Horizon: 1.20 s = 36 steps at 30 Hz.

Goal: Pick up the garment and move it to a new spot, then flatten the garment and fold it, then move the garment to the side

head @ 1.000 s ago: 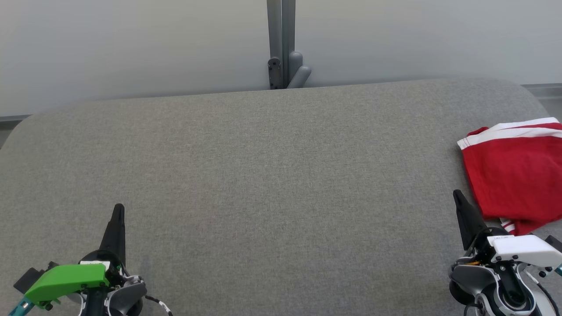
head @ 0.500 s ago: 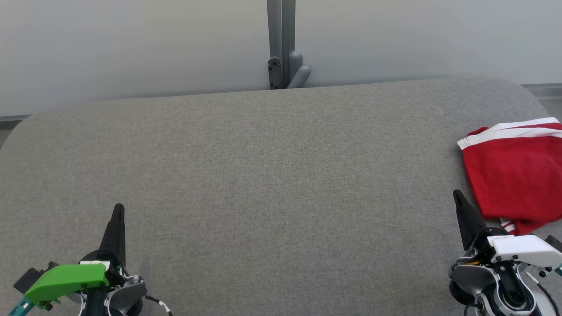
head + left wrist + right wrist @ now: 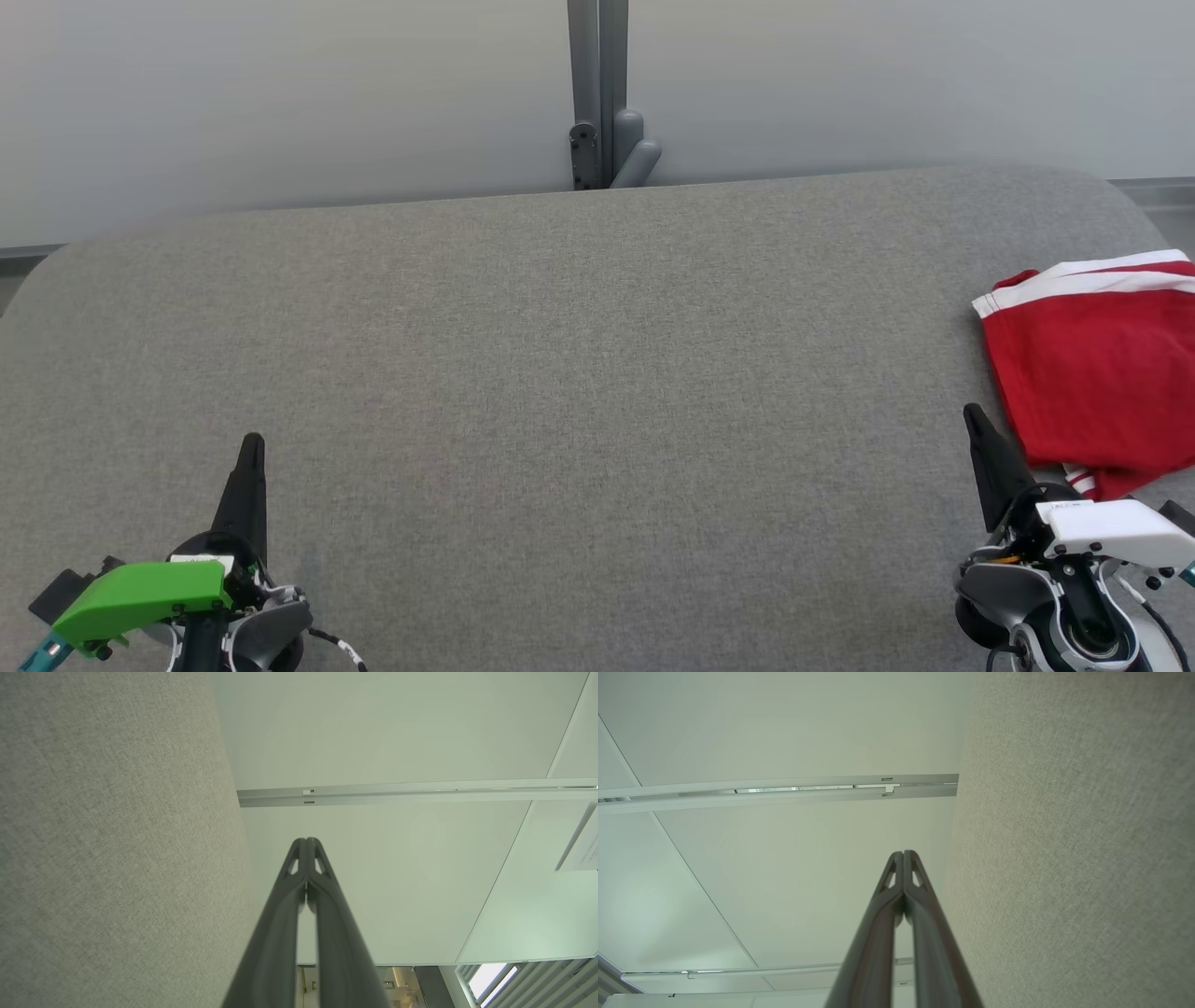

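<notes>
Above the coarse grey woven surface (image 3: 579,373), the left gripper (image 3: 251,446) hovers with its jaws pressed together and empty, the right gripper (image 3: 974,417) likewise, just beside the folded red garment (image 3: 1097,373) with white stripes at the far right.

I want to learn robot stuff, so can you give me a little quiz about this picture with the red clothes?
1. Where on the grey padded table does the red garment lie? A the robot's left, B the middle, C the robot's right.
2. Fill in: the left gripper and right gripper are both ____.
3. True or false: the right gripper holds the red garment.
Key: 1 C; 2 shut; 3 false.
</notes>
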{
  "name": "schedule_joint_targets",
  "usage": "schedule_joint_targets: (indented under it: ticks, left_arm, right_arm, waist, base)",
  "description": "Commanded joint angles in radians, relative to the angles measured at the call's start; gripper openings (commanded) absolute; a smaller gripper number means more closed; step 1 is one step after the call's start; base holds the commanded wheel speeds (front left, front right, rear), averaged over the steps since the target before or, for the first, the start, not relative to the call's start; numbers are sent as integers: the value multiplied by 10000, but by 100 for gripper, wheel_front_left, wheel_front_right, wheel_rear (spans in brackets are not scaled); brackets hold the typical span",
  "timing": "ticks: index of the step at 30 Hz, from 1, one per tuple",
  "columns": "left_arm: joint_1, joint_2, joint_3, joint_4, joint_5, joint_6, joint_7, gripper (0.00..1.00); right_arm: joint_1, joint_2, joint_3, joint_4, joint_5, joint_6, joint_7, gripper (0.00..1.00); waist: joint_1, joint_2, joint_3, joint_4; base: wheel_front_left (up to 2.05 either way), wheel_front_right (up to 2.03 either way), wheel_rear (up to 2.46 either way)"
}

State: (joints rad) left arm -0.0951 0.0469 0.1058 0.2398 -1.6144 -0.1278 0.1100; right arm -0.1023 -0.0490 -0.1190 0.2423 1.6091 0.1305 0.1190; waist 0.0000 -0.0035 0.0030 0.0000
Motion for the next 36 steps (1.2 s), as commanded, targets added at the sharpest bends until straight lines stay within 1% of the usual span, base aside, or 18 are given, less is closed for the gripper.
schedule_joint_targets:
  ticks: [1, 36]
  left_arm:
    - [-180, 62, 48, -2, -1, -61, 4, 0]
    - [-180, 63, 47, -2, -1, -61, 3, 0]
  right_arm:
    - [-45, -21, -22, -42, 70, 4, 44, 0]
    - [-45, -21, -22, -42, 72, 4, 43, 0]
  waist:
    - [0, 35, 0, 0]
    - [0, 35, 0, 0]
  base:
    - [0, 0, 0]
    - [0, 0, 0]
